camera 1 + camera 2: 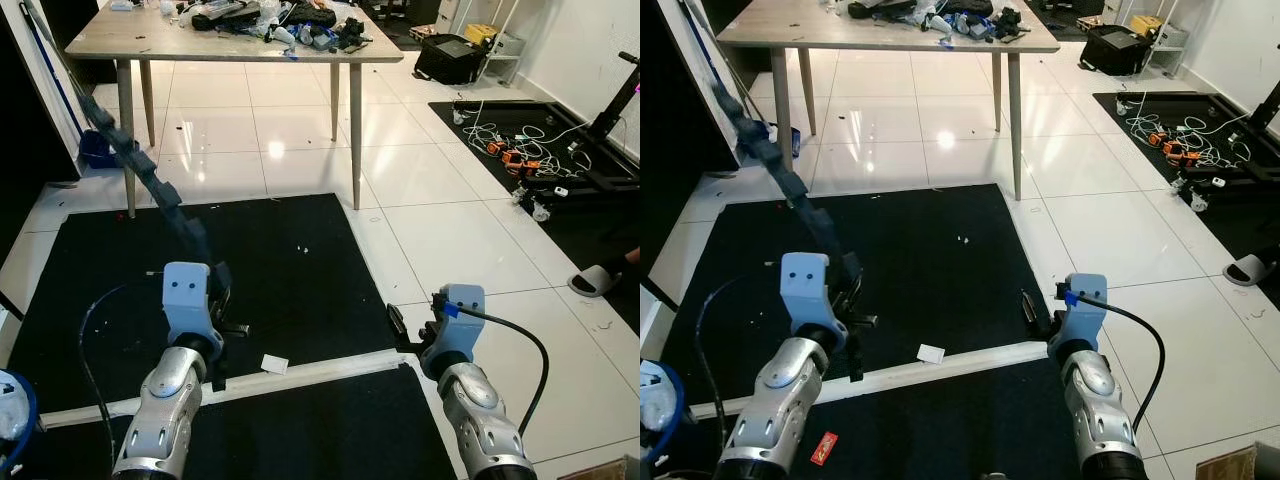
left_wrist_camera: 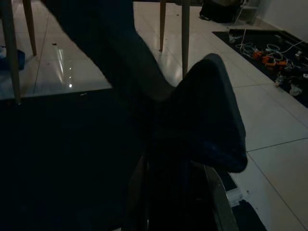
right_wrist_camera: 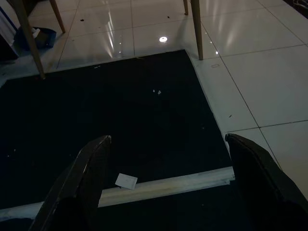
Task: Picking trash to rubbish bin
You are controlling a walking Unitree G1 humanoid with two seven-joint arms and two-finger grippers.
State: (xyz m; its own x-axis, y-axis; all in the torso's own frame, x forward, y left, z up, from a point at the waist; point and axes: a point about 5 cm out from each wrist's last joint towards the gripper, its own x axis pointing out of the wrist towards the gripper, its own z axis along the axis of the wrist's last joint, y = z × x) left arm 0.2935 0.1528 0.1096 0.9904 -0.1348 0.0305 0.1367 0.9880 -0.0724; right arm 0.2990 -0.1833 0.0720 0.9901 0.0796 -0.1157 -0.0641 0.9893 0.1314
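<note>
My left gripper (image 1: pixel 219 292) is shut on the lower end of a long stiff dark blue strip (image 1: pixel 150 175). The strip runs from the fingers up to the far left, past the table leg. In the left wrist view the same strip sticks up from between the fingers. My right gripper (image 3: pixel 168 139) is open above the black mat with nothing between its fingers. A small white paper scrap (image 3: pixel 126 181) lies on the mat between the two arms, beside a white strip (image 1: pixel 310 372). A red wrapper (image 1: pixel 824 448) lies by my left arm.
A blue-rimmed bin (image 1: pixel 12 412) stands at my near left. A wooden table (image 1: pixel 230 45) piled with clutter stands ahead on white tiles. Cables (image 1: pixel 505 140) and a black mat lie far right, with a slipper (image 1: pixel 597 280) near the right edge.
</note>
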